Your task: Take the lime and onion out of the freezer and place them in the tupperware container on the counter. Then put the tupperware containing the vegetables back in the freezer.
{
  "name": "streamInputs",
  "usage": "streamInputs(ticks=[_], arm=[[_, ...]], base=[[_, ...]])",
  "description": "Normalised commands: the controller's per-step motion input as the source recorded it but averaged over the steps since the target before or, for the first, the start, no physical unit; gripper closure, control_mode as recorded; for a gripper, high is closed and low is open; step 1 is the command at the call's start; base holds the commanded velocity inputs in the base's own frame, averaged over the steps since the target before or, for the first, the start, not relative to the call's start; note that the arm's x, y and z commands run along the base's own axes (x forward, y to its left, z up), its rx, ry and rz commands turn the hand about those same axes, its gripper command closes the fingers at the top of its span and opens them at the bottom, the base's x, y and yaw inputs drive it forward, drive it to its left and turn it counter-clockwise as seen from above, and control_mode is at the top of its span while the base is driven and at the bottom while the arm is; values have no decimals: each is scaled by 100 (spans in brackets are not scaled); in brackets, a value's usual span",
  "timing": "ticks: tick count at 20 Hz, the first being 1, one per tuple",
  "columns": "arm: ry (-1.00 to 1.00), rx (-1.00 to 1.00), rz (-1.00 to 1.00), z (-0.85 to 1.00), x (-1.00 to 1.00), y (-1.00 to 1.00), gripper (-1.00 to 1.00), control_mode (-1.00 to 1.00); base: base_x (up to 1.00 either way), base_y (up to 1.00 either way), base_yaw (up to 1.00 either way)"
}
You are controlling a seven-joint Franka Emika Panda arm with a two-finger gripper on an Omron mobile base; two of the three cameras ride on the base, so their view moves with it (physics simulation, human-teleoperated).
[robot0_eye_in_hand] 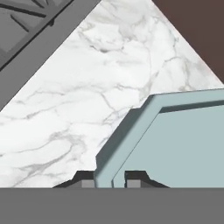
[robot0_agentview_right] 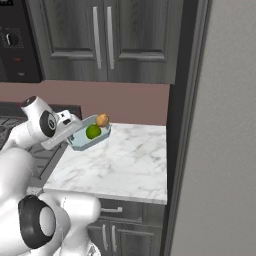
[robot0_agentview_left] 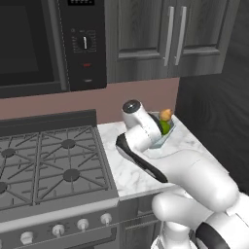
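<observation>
With the round green lime (robot0_agentview_right: 93,131) and orange-yellow onion (robot0_agentview_right: 102,119) inside, jaws clamp the pale blue translucent tupperware container (robot0_eye_in_hand: 183,144) wall — lifted off the marble table (robot0_agentview_right: 120,165); next, carry it level to the freezer.

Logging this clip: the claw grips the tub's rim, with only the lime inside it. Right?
Not quite. The claw does grip the rim of the tub, but the right base view shows both the lime and the onion in it.
</observation>
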Motion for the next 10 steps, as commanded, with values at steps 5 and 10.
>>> streamInputs(ticks=[5, 10], arm=[[0, 0, 24, 0, -23, -14, 100, -100], [0, -7, 27, 5, -5, -8, 100, -100]], base=[[0, 0, 0], [0, 0, 0]])
